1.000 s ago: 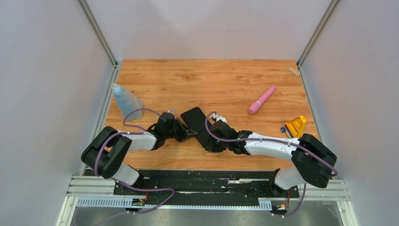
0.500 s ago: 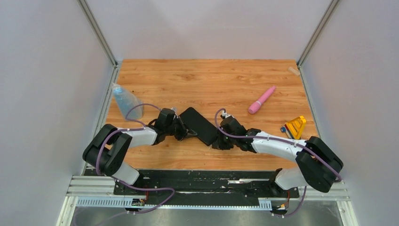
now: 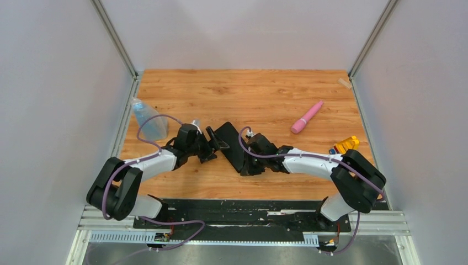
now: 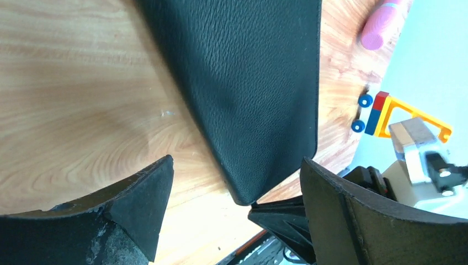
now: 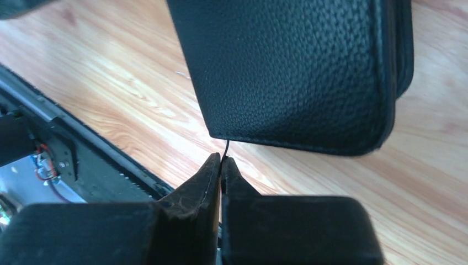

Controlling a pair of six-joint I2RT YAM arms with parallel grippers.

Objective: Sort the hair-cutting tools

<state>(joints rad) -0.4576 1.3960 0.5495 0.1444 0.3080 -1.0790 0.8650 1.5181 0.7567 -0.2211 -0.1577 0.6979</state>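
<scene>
Case (image 3: 232, 144) looks shut, no tools out yet

Nearest the near edge, the right gripper (image 5: 222, 160) is pinched tight on the thin pull (image 5: 226, 146) hanging off the case's near corner, so I reckon that's the arm the next move depends on: drag the pull along the edge to open it. The case sits mid-table toward the near edge, long axis running near to far and leaning left as it goes back. The left gripper (image 4: 233, 165) is spread wide on its left side, with a case corner in the gap but not gripped. Scissors and combs aren't visible anywhere; guessing they're inside. Further back there's a bottle (image 3: 148, 118) by the left edge and a pink tool (image 3: 307, 116) toward the right edge.
</scene>
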